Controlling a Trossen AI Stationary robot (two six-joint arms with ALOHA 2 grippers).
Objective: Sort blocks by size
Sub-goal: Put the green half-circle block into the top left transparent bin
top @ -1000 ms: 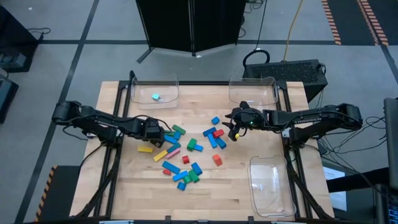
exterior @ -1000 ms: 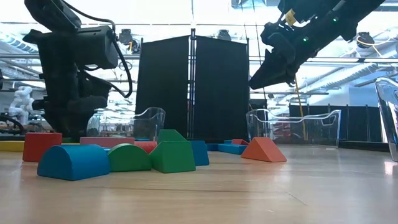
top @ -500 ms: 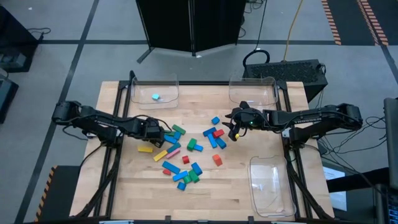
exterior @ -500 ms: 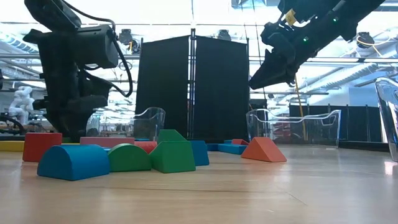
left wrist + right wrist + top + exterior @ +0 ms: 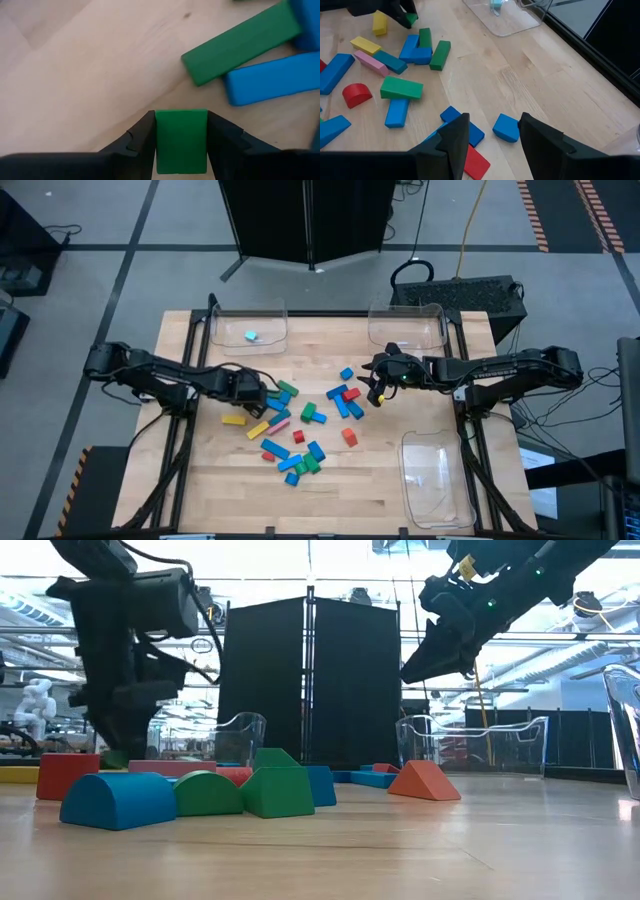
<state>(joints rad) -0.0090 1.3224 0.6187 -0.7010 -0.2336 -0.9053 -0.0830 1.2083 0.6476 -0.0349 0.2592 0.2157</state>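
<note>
L gripper (image 5: 181,142) is clamping a small green block (image 5: 181,141) between both fingers, the faces sitting flush against the block's sides, so the grip is looking square. It's working at the left-middle of the worktop (image 5: 400,485), w/ the block looking just clear of the wood, though I can't be sure from the level view. To do this step well, I'd say it should be lifting straight up before swinging anywhere, keeping the squeeze steady and the wrist level so the block isn't twisting out, and clearing the pile before heading for a tray; the clear tray at the back-left corner (image 5: 249,330), already holding a tiny teal cube (image 5: 250,336), looks the likely home for small pieces, but that's my guess. Just beyond the held block a longer green bar (image 5: 241,42) and a blue bar (image 5: 272,79) are lying side by side, touching or nearly so, close enough to be knocked by a careless sweep. Further out, the rest of the blocks (image 5: 305,430) are spreading across the middle of the worktop, toward its front edge. R gripper (image 5: 491,135) is hovering above the pile's right side, fingers apart and holding nothing, w/ a blue block (image 5: 506,128) on the wood below it.
</note>
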